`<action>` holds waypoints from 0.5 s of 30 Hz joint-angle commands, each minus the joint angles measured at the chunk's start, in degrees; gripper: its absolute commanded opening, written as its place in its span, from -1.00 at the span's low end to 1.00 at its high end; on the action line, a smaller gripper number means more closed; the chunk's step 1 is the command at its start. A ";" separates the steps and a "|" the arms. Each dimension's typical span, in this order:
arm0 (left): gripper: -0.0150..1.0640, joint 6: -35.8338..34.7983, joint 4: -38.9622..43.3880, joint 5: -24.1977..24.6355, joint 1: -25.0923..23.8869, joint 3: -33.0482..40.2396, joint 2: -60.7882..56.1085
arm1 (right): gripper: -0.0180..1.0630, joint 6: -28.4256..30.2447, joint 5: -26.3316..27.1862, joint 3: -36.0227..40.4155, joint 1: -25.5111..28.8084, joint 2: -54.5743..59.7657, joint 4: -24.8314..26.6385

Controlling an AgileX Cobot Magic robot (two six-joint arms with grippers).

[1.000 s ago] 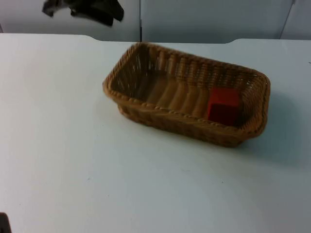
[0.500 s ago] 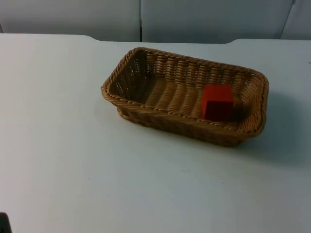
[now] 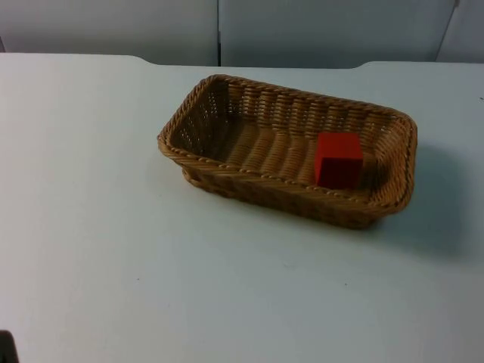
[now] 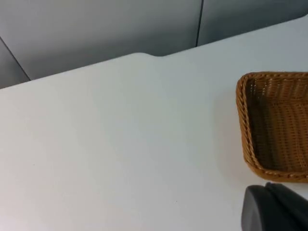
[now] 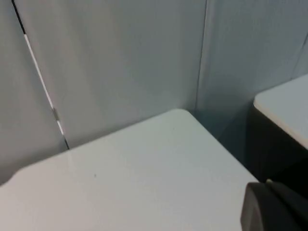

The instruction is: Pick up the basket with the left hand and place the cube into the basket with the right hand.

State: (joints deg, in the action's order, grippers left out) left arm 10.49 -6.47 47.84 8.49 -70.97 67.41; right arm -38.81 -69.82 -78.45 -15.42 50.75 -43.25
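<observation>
A tan wicker basket (image 3: 261, 189) stands on the white table, a little right of the middle in the top view. A red cube (image 3: 338, 159) lies inside it, near its right end. Nothing holds the basket. My left gripper (image 4: 275, 210) hangs over bare table, short of the basket's near end (image 4: 243, 122) and apart from it. My right gripper (image 5: 274, 207) is far from the basket, facing a rounded table corner (image 5: 180, 118) and the grey wall.
The grey partition wall (image 3: 219, 30) closes off the table's far edge. A dark gap and another white surface (image 5: 284, 108) lie beyond the table corner in the right wrist view. Open white table lies left of and in front of the basket.
The left arm's dark shape at the upper left of the top view has gone out of the picture. The basket and cube, blurred a second ago, now sit still.
</observation>
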 commanded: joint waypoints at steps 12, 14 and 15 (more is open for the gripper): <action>-0.97 1.53 0.80 8.47 -0.16 27.29 -43.13 | -0.97 2.94 12.42 39.32 0.36 -27.43 12.29; -0.97 1.21 0.44 11.30 -0.04 29.31 -50.96 | -0.97 9.80 14.55 40.64 0.36 -31.11 19.31; -0.97 1.18 0.28 11.39 -0.04 30.09 -54.09 | -0.97 14.30 15.47 40.89 0.36 -32.84 23.76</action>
State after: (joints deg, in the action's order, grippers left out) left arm 11.92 -5.76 57.39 8.49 -42.57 19.37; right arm -33.11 -57.69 -38.60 -15.42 21.56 -27.91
